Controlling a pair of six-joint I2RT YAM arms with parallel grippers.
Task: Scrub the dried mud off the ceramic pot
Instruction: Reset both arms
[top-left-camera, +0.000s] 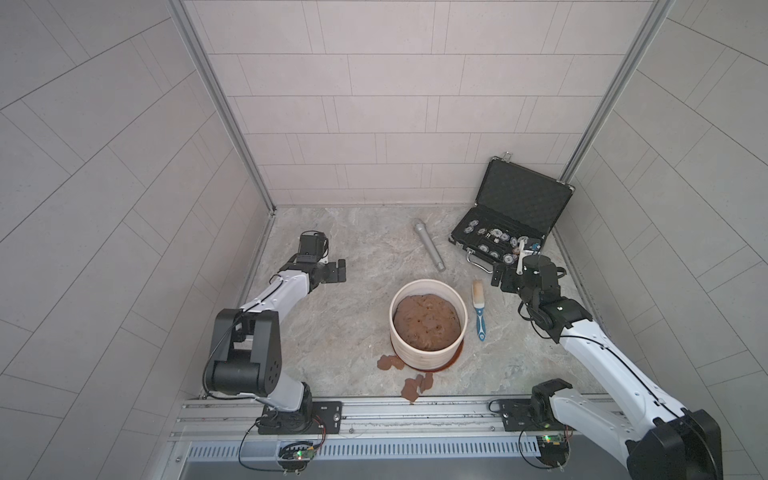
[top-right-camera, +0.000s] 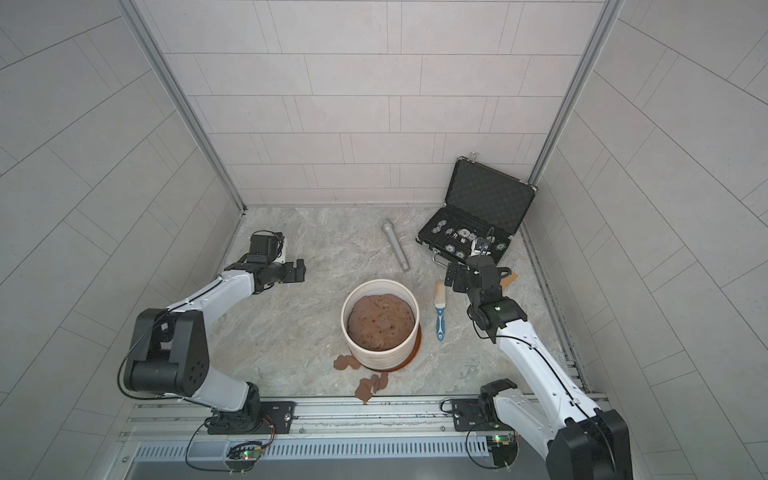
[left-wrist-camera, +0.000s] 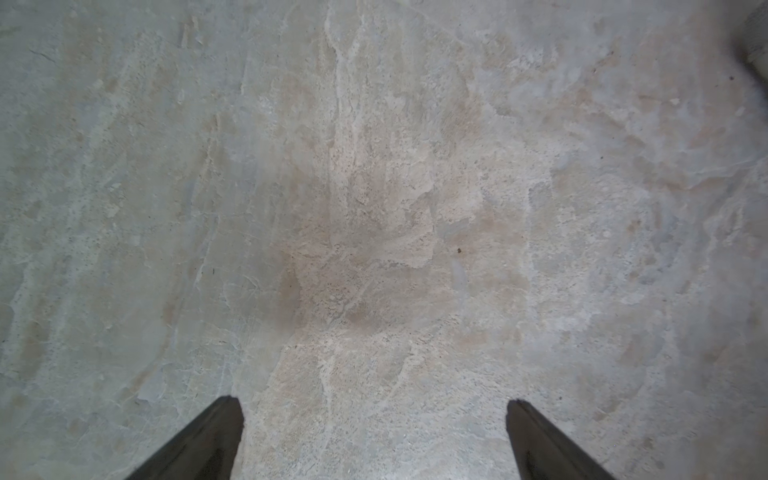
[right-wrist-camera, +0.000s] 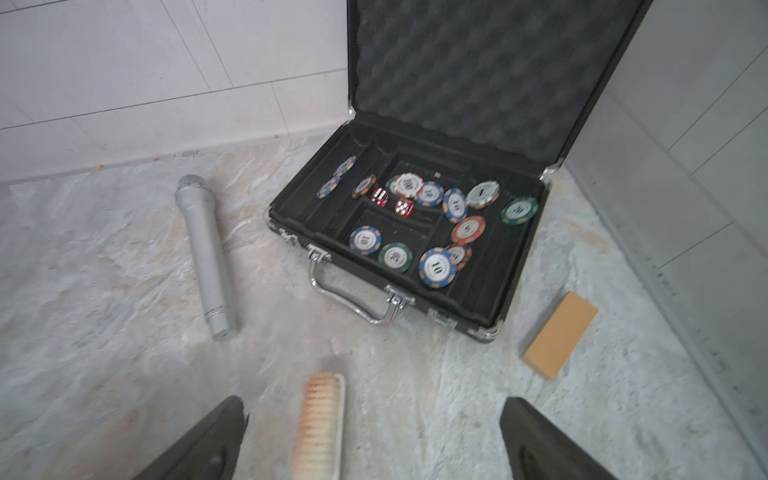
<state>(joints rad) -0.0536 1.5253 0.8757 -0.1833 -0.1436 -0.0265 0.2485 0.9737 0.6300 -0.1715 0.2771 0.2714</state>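
We see both pincers apart: left gripper (left-wrist-camera: 374, 405) over the floor (left-wrist-camera: 374, 208), right gripper (right-wrist-camera: 372, 405) above the brush (right-wrist-camera: 322, 419), seemingly clear of it (blurry); ceramic pot (top-left-camera: 424, 358) sits lower centre, dried mud (top-left-camera: 390, 363) just beside it, lower left.

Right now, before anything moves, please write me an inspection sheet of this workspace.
Surface: marbled stone-look tabletop.
Job's things: ceramic pot upright on brown saucer, full of soil; dried mud flakes on the tabletop by its base; scrub brush lying beside the pot.
Clutter: silver microphone; open poker chip case with chips and dice; tan block.
Grippers: left gripper open, empty; right gripper open over the brush head, not gripping.
Cables: black cables at the arm bases.
Surroundings: grey tiled walls on three sides; aluminium rail in front.
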